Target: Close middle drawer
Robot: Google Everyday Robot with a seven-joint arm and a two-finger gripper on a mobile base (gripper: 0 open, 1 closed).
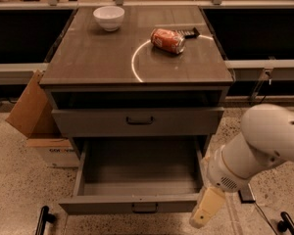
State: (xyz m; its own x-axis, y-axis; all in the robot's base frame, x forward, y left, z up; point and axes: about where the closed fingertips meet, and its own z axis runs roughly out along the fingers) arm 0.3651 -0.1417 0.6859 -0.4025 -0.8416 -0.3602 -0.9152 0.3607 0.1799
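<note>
The middle drawer [137,203] is pulled far out at the bottom of the grey cabinet. Its deep plain box is empty, and a small dark bar handle [145,208] sits at the centre of its low front panel. My gripper [205,213] is a cream-coloured piece at the end of my white arm [264,146]. It hangs just off the right end of the drawer's front panel, pointing down and to the left. Above the open drawer, a taller drawer front [137,121] with a dark handle stands slightly out from the cabinet.
A white bowl [109,17], a lying orange can [168,40] and a small dark object [190,33] are on the cabinet top. A cardboard box [36,121] stands on the floor at the left. Black base parts [43,220] show at the lower corners.
</note>
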